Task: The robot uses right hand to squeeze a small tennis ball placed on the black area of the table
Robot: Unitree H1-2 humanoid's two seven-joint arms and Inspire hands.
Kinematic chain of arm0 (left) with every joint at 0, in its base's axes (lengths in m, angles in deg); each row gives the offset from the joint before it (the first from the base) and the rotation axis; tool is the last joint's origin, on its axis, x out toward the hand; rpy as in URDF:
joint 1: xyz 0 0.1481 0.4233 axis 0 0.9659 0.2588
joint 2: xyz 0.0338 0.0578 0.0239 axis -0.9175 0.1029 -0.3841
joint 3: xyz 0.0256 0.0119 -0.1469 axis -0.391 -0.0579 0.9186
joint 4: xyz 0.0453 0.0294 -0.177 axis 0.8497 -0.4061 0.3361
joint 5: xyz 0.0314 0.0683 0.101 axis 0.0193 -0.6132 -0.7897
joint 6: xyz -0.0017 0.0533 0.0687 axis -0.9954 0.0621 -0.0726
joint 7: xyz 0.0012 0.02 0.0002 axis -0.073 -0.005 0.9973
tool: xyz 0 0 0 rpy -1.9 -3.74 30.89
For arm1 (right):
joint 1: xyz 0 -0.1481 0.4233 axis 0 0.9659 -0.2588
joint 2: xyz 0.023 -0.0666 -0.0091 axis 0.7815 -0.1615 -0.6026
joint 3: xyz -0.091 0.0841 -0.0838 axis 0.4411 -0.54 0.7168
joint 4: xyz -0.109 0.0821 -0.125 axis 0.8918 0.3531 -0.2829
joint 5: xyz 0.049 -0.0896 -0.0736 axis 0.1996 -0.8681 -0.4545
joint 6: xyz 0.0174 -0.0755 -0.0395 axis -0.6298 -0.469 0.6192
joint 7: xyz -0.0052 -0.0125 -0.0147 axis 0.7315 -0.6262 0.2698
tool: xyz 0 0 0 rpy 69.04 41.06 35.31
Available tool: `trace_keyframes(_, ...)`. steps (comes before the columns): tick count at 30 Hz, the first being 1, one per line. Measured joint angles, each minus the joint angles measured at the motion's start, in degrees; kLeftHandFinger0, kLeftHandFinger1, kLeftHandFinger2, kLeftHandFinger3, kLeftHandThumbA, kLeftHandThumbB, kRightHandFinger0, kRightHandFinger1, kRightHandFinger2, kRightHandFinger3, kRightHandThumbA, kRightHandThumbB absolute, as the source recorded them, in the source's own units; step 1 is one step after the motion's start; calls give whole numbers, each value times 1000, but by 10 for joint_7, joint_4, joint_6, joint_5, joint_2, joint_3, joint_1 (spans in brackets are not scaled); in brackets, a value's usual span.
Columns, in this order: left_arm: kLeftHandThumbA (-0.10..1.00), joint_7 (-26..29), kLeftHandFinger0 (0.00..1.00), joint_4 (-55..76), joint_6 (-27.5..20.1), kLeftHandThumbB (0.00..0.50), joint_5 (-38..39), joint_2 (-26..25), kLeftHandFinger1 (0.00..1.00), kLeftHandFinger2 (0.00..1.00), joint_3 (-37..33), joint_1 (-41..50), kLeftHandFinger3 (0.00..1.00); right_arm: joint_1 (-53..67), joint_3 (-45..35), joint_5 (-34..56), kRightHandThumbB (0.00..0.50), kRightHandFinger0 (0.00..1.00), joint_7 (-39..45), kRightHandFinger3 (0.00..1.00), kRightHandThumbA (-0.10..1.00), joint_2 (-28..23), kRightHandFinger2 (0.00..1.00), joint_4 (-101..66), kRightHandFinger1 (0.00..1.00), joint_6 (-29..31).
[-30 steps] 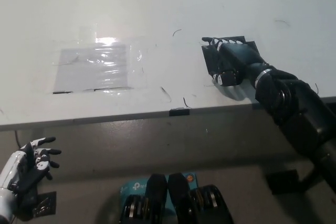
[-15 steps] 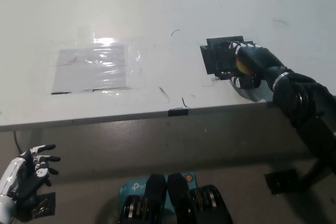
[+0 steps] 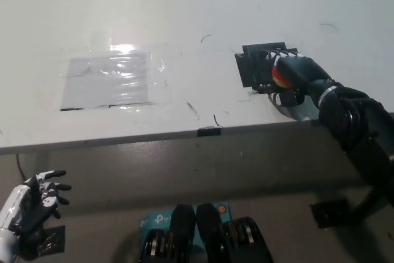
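The fingers (image 3: 269, 73) of the right hand (image 3: 288, 75) are curled around the tennis ball (image 3: 279, 78), which shows as a small red, orange and yellow patch between the fingers and the palm. The ball sits inside the grasp, on the palm side of the fingers and toward the table edge from the fingertips. Being round, it offers no long axis to align with. The grip is closed on the ball; how hard it is pressed cannot be read from this view.

Directly under and just beyond the fingers lies the black area (image 3: 251, 66), a dark square on the white table (image 3: 184, 4). The hand covers its near right part, and whether the ball touches the black surface or is raised just off it cannot be told.

Outward from the hand, the black right arm (image 3: 357, 133) runs back to the lower right, crossing the table edge, with the wrist held low over the tabletop and the palm turned toward picture left.

The right hand is the working one. The white left hand (image 3: 37, 204) rests well apart, below the table edge at the far lower left, fingers spread and holding nothing.

Judgement: the squeeze is in hand, and the remaining move is only a tightening or release of the fingers in place.
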Motion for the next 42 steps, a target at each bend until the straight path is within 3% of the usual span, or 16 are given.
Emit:
trace_keyframes(9,190,-2,372,0,-1,0,1,0,471,574,1,0,699,5,-5,-2,417,1000,5,1000,526,-14,1000,4,1000,-2)
trace_keyframes(12,214,-2,374,2,-1,0,1,0,478,583,1,0,714,6,-12,2,362,1000,14,1000,451,-19,1000,10,1000,-8)
trace_keyframes(14,235,-2,357,3,-1,0,1,0,457,572,1,0,709,5,-15,4,235,837,24,1000,539,-21,1000,13,1000,-15)
trace_keyframes(16,242,-3,350,3,-1,0,1,0,455,578,1,0,720,1,-13,4,206,741,36,1000,571,-24,1000,23,930,-18)
trace_keyframes(17,244,-3,347,3,-1,0,1,0,457,589,1,0,726,-3,-11,3,211,643,41,1000,599,-26,1000,27,784,-18)
trace_keyframes(19,224,-3,338,3,-2,0,1,0,458,596,1,0,732,-10,-1,1,205,516,48,1000,597,-34,853,34,624,-18)
trace_keyframes(22,230,-3,334,3,-5,0,1,0,452,589,1,0,734,-16,14,-3,172,217,59,1000,486,-41,737,38,386,-20)
trace_keyframes(23,260,-3,331,3,-5,1,1,0,454,591,1,0,730,-17,20,-5,57,151,63,1000,88,-43,555,37,276,-21)
trace_keyframes(24,275,-3,344,3,-5,0,1,0,456,591,1,0,722,-19,25,-6,10,117,64,1000,-79,-43,510,40,249,-21)
trace_keyframes(27,298,-3,335,3,-8,0,2,0,453,605,2,-1,725,-23,37,-12,0,205,64,1000,-100,-43,552,46,344,-14)
trace_keyframes(28,300,-3,335,3,-9,0,2,0,453,602,2,-2,727,-25,41,-14,5,226,64,872,-100,-44,530,47,360,-13)
trace_keyframes(29,301,-3,336,3,-10,0,2,0,454,601,2,-2,727,-25,43,-15,0,184,64,578,-100,-44,423,46,318,-13)
trace_keyframes(30,300,-3,337,2,-11,0,2,0,454,600,2,-2,727,-26,48,-20,0,167,64,443,-100,-44,381,45,295,-12)
trace_keyframes(32,311,-3,353,2,-12,0,3,0,458,588,3,-2,713,-28,58,-30,0,1,58,139,-100,-44,146,45,77,-11)
trace_keyframes(37,337,-3,312,2,-12,7,4,0,436,574,4,-1,693,-17,78,-62,0,0,-17,139,-100,-44,636,54,368,17)
trace_keyframes(42,361,-3,363,2,-12,3,4,1,470,597,4,-2,700,-2,90,-88,0,0,-95,226,-100,-43,624,63,343,39)
